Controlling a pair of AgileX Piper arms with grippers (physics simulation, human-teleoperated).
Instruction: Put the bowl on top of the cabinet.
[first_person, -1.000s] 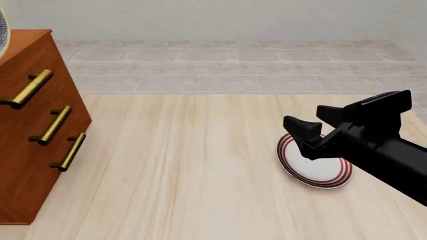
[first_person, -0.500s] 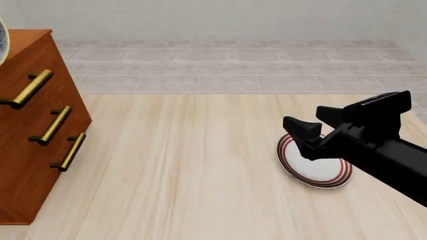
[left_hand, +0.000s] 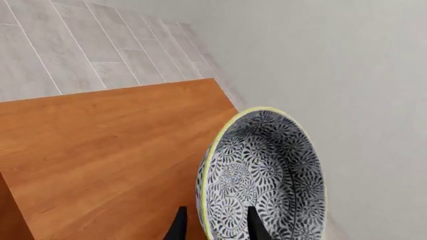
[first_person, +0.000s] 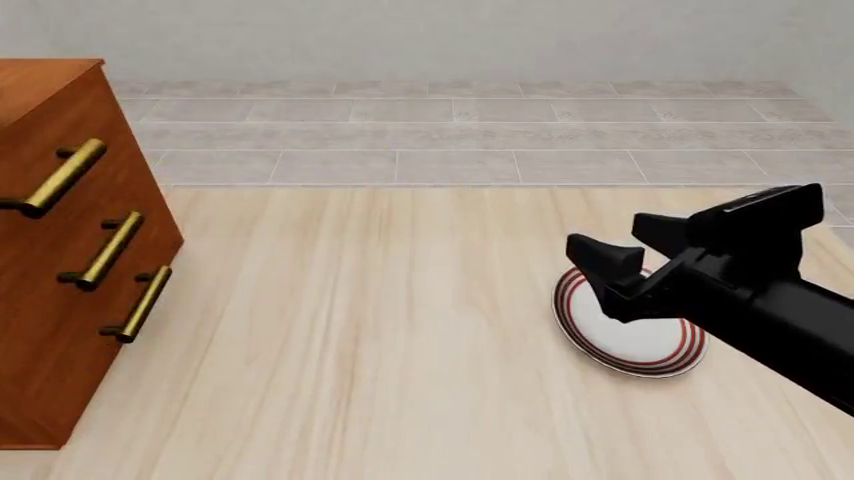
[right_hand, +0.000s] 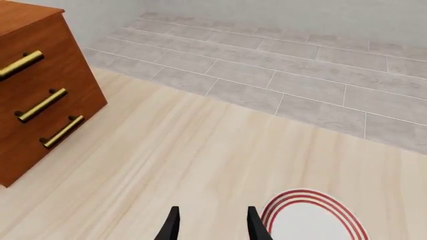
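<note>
In the left wrist view, the blue-and-white floral bowl (left_hand: 267, 175) with its pale yellow rim is tipped on edge over the cabinet's flat wooden top (left_hand: 100, 145). My left gripper (left_hand: 215, 227) is shut on the bowl's rim, one finger on each side of the wall. I cannot tell whether the bowl touches the top. The front view shows the cabinet (first_person: 67, 250) at the far left, but neither the bowl nor the left gripper. My right gripper (first_person: 607, 240) hovers open over the table at the right, holding nothing.
A flat white plate with red rings (first_person: 641, 335) lies on the wooden table under the right gripper, and shows as the plate (right_hand: 313, 220) in the right wrist view. The cabinet front carries three brass handles (first_person: 107, 250). Grey tiled floor (first_person: 467, 130) and a wall lie beyond.
The sliver of bowl seen earlier at the front view's left edge, above the cabinet, has slipped out of frame. The right arm and plate have not moved.
</note>
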